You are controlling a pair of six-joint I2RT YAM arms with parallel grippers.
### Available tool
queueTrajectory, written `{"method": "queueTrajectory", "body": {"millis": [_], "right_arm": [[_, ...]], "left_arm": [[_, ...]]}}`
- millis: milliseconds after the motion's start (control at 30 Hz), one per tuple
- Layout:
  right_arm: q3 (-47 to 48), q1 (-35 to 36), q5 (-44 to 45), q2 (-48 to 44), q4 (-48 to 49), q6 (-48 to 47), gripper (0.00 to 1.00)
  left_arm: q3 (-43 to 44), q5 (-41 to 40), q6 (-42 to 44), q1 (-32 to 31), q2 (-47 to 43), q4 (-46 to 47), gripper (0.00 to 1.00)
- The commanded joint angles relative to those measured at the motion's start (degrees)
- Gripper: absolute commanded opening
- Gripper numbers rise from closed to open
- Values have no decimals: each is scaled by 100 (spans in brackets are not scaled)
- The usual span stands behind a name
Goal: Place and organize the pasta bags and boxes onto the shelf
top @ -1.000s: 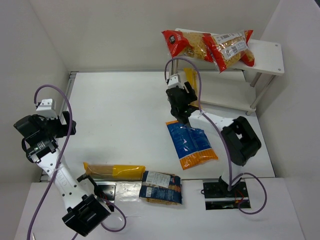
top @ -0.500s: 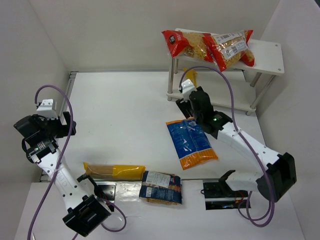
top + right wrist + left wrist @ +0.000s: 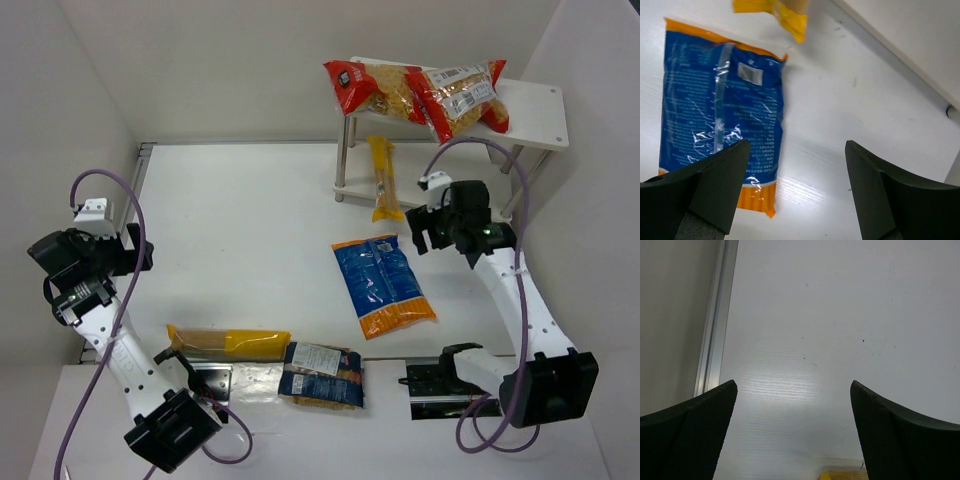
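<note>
Top view, shelf: The shelf [image 3: 535, 100] is standing at the far right of the desk [image 3: 240, 220]. It is carrying the left red-ended bag [image 3: 375, 88] and the right red-ended bag [image 3: 460, 98] side by side on its top board.
Top view, loose packs: A yellow spaghetti pack [image 3: 383, 180] is lying on the shelf's lower board, its end sticking out over the front edge. The blue-and-orange bag [image 3: 385, 285] is lying flat near it. A second yellow pack [image 3: 228, 341] and the small dark-blue pack [image 3: 322, 374] are lying by the arm bases.
Top view, arms: The right fingers [image 3: 424, 230] are hanging to the right of the spaghetti pack and the blue-and-orange bag, touching neither. The left fingers [image 3: 132, 256] are hanging far off at the left.
Left wrist view: The left fingers [image 3: 690, 435] are standing apart over bare desk, gripping nothing. A yellow sliver, probably the second yellow pack [image 3: 827, 475], is peeking in at the bottom.
Right wrist view: The right fingers [image 3: 705, 195] are spread wide and empty beside the blue-and-orange bag [image 3: 722, 115], with the spaghetti pack's end [image 3: 777, 12] at the top edge.
Step in hand: The right arm is probably choosing its next pick. The flat bag is offering little to pinch, so coming down across a short end seam looks wisest.
View differences: Only the wrist views are showing the finger gaps plainly, and only the top view is showing the shelf's free space.
</note>
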Motion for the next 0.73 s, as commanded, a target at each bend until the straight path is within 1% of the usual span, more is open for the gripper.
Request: {"method": "queueTrajectory", "body": {"millis": [0,33,67,200,300,400,433,700], "right_arm": [[496,-736,-942,-185,-630,141,84],[497,-1060,-1161,-333,-631,141,84],[497,-1202,-1242,-396,-710,141,84],[347,-1651,-1558,-659,-798,141,84],[295,-1880,-1751,-660,-729,141,84],[224,-2020,-1804,-607,-605,141,84],[224,-2021,-1805,-607,-605,141,86],[119,-2074,-1699,-607,-447,264,86]], "left_arm": [[-29,87,61,40,187,47,99],[-29,87,61,40,187,47,99],[23,87,61,40,248,47,99],[24,87,61,40,249,47,99],[24,87,61,40,249,47,99],[24,87,61,40,249,47,99],[24,87,61,40,249,-5,99],[24,139,61,40,302,-6,99]]}}
